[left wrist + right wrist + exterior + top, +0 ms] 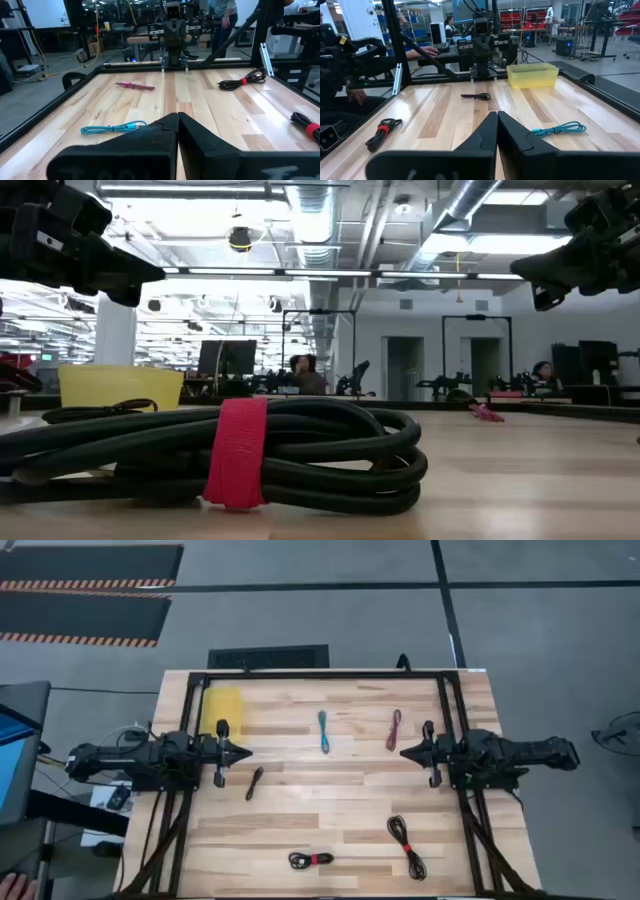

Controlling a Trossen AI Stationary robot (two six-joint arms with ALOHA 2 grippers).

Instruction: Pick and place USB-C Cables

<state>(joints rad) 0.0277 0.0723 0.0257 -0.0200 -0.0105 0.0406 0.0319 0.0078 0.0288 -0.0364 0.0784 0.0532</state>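
Up close, the left gripper (177, 120) has its two dark fingers pressed together at the tips, holding nothing, and the right gripper (497, 120) shows the same: fingers met in a point, empty. From above, the left gripper (243, 751) sits above the table's left side, pointing toward the middle, and the right gripper (406, 752) mirrors it from the right side, the two well apart and facing each other across the wooden table (350, 810). Between them lie two of the USB-C cables: the teal-blue cable (324, 731) stretched out near the centre, and the maroon-red cable (393, 729) just beside the right gripper's tip, toward the far edge. The left wrist view shows that teal-blue cable (114, 128) close ahead of its fingers and the maroon-red cable (135, 86) farther off. A plain black cable (254, 783) lies just beside the left gripper on the near side. Toward the near edge of the table rest two black cables with red ties: one coiled small bundle (311, 859) near the middle and a longer one (406, 845) to its right. The low view is filled by one such black bundle with its red tie (237, 453) lying flat on the wood. A yellow bin (222, 711) stands on the table near the left arm at the far-left part, and it shows translucent in the right wrist view (532, 75). People sit at desks in the room beyond the table.
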